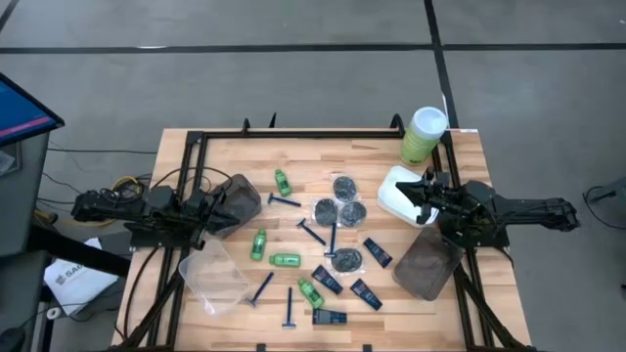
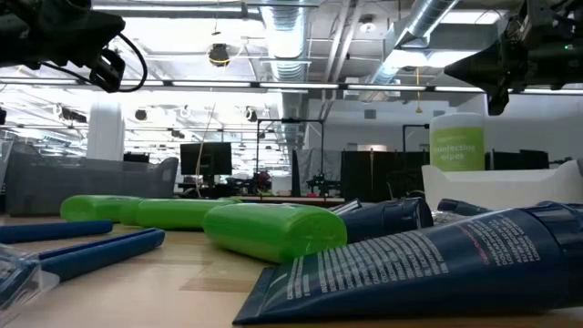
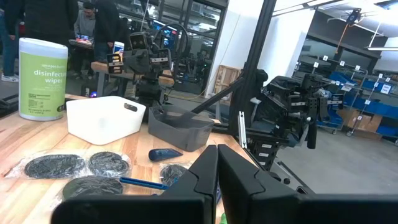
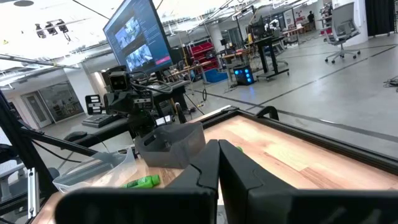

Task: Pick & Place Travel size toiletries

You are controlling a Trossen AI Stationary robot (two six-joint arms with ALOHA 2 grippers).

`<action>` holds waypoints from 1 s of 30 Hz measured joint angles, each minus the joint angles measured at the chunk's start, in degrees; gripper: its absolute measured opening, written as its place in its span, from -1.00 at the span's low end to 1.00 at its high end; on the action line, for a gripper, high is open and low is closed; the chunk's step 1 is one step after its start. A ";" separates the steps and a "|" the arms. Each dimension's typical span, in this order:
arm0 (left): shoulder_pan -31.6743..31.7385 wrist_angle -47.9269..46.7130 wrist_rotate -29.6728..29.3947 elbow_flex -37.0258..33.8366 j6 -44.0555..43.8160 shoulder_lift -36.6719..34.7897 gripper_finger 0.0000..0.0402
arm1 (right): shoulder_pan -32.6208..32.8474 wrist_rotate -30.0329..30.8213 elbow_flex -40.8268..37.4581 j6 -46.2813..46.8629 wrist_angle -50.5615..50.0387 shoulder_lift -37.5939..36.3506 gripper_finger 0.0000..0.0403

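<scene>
The toiletries lie loose on the wooden table's middle: green mini bottles (image 1: pixel 286 259) (image 2: pixel 273 228), blue-handled razors (image 1: pixel 284 200), wrapped dark round pads (image 1: pixel 344 186) (image 3: pixel 106 163) and dark-blue tubes (image 1: pixel 378 252) (image 2: pixel 428 260). My left gripper (image 1: pixel 221 205) (image 3: pixel 217 155) is shut and empty, raised over the smoky tub (image 1: pixel 238 198) at the left. My right gripper (image 1: pixel 423 190) (image 4: pixel 219 152) is shut and empty, raised over the white tub (image 1: pixel 399 192) at the right.
A clear tub (image 1: pixel 213 276) lies at the near left and a second smoky tub (image 1: pixel 427 264) at the near right. A pale-green wipes canister (image 1: pixel 424 134) stands at the far right corner. A black frame (image 1: pixel 293 135) edges the table.
</scene>
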 joint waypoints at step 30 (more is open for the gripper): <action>0.00 0.97 -2.86 0.02 -0.10 0.00 -0.96 | -0.04 0.00 -0.01 0.02 0.60 0.02 -1.00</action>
